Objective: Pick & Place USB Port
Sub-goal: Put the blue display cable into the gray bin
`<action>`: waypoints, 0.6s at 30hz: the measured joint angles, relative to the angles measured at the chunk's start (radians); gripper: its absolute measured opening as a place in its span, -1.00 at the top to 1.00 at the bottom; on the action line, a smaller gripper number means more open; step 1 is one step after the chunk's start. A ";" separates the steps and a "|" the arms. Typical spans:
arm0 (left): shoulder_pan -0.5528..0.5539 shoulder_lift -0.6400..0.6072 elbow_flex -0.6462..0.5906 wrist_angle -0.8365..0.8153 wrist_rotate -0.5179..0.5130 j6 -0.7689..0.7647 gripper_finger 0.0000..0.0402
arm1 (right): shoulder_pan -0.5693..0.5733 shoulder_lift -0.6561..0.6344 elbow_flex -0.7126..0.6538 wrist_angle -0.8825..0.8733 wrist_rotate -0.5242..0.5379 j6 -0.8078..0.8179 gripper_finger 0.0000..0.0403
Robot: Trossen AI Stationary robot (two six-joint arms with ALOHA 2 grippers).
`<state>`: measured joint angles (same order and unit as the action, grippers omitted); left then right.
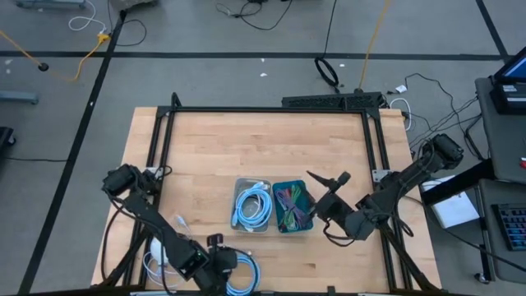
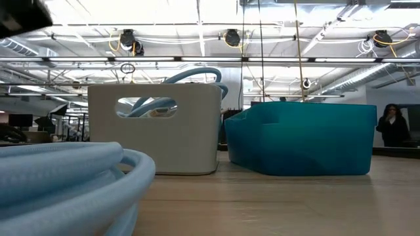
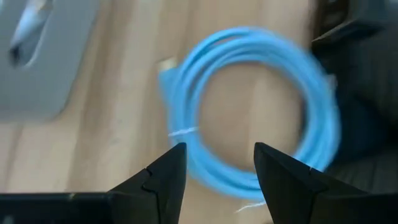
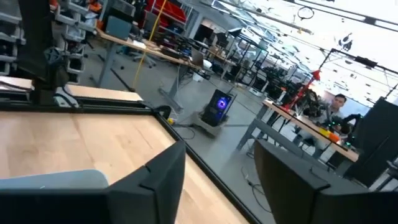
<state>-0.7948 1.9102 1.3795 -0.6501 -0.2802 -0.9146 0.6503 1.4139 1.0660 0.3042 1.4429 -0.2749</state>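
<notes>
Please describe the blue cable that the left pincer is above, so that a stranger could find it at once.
On the wooden table, look at the near edge, by the left pincer. There lies a coiled light-blue cable, loose on the wood. Unlike the similar coil inside the white bin, it sits in no container.

No lettering, label, brand or number can be read anywhere on the table or in the room beyond. Both bins and the coiled cables appear unmarked.

I'm seeing bright ceiling lights (image 2: 197, 16) glaring in the low view, the near blue cable coil (image 2: 65, 183) looming out of focus, and the left wrist view blurring.
</notes>
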 joint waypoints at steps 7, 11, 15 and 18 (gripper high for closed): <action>0.042 -0.004 -0.038 -0.012 0.046 -0.123 0.04 | -0.031 0.000 0.000 -0.002 0.001 0.001 -0.06; 0.068 -0.004 -0.080 0.001 0.093 -0.195 -0.03 | -0.036 0.000 0.000 -0.002 0.000 0.001 -0.08; 0.073 -0.003 -0.091 0.040 0.104 -0.213 -0.13 | -0.036 0.000 0.000 -0.008 0.000 0.000 -0.07; 0.066 -0.003 -0.082 0.067 0.098 -0.221 -0.19 | -0.036 0.000 0.000 -0.010 -0.001 -0.003 -0.08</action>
<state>-0.7284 1.9072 1.2976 -0.5829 -0.1818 -1.1358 0.6147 1.4139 1.0657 0.2943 1.4415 -0.2781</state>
